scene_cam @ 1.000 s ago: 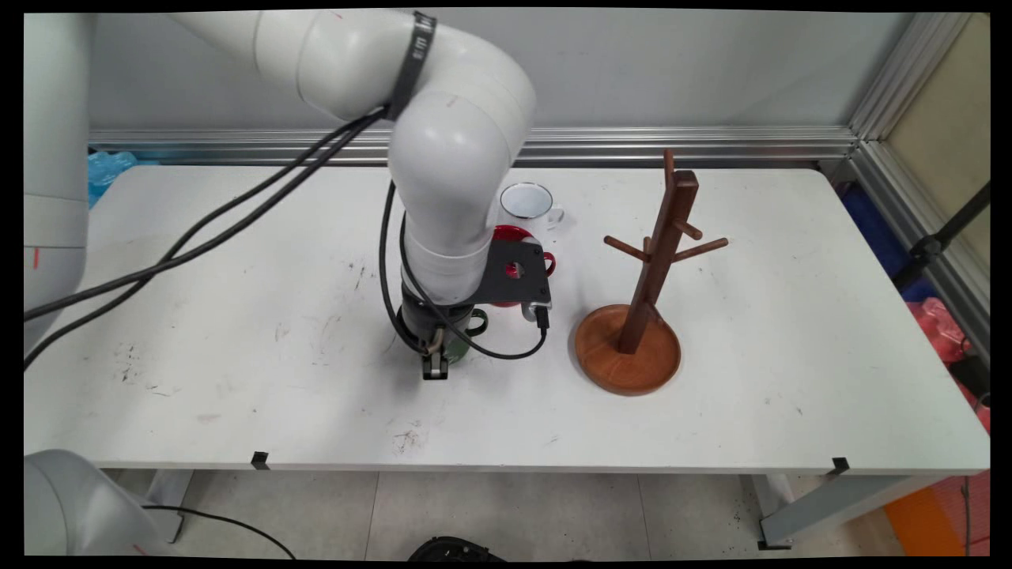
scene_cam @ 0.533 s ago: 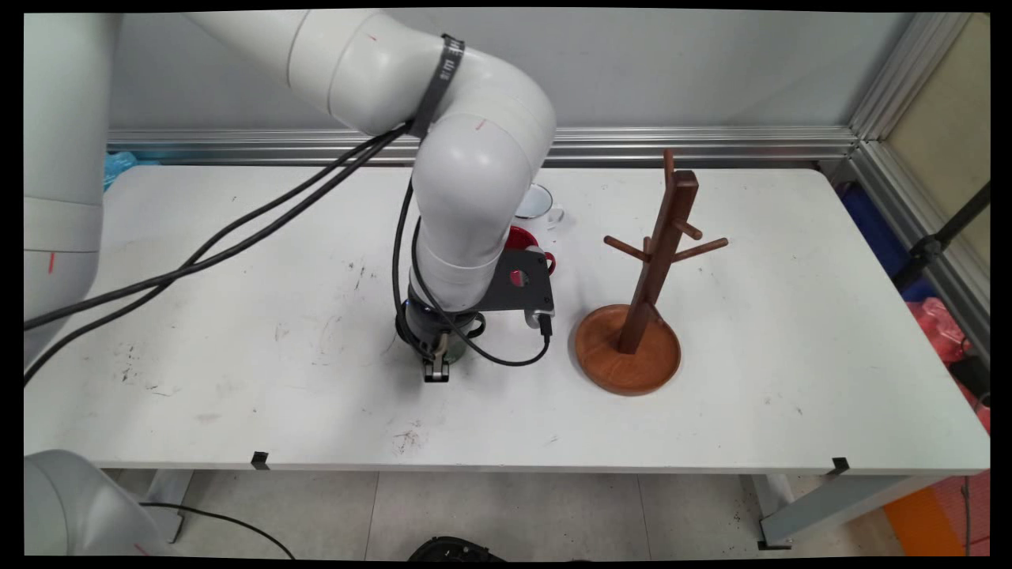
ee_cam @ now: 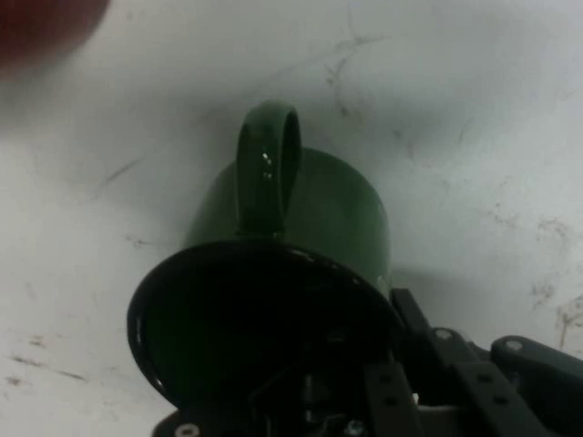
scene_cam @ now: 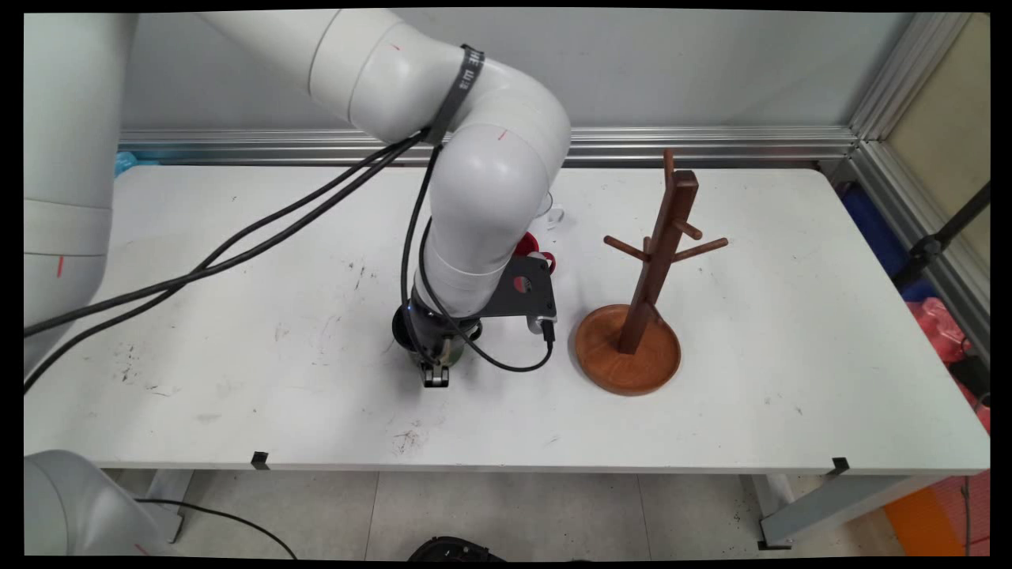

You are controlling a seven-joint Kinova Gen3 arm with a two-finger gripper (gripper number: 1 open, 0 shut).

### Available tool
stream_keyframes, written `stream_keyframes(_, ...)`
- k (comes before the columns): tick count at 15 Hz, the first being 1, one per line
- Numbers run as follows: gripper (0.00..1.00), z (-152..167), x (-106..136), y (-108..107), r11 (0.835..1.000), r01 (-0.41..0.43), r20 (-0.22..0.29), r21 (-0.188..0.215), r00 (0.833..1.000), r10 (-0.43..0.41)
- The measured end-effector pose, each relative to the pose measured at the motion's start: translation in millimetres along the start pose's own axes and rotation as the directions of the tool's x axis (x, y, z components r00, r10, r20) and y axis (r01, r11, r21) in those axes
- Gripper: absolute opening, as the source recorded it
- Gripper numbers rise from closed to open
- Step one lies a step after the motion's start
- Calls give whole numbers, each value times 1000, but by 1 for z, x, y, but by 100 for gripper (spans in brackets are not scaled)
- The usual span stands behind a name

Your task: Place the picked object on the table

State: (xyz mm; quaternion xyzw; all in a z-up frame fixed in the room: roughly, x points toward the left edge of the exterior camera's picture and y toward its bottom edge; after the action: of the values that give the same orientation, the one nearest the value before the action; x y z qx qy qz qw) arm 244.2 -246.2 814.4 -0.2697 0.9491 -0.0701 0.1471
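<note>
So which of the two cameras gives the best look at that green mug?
The hand view: the green mug fills the picture, tipped, with its handle and dark rim plain, right at the tool. In the main view the arm hides nearly all of it; only a sliver of green shows beside the tool.

i have the white arm reaching in from the upper left, its big elbow link bent over and the forearm pointing steeply down at the middle of the white surface [scene_cam: 237,316]. two black cables hang off the elbow strap and trail away to the left; another black cable loops under the wrist. a dark flat bracket sticks out from the wrist on the right side. the black two-finger pincer [scene_cam: 436,376] is low, its tip just at the surface. in the hand view only black linkage shows along the bottom edge, so i cannot judge the finger gap.
</note>
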Motion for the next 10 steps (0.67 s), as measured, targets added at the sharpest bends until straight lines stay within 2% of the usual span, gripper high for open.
stream_keyframes(1,0,0,1,1,1000,2,5,-2,1000,-2)
stream_keyframes(2,100,0,2,1,1000,3,10,-3,1000,-3)
stream_keyframes(10,100,-2,6,4,1000,-2,8,-12,1000,2)
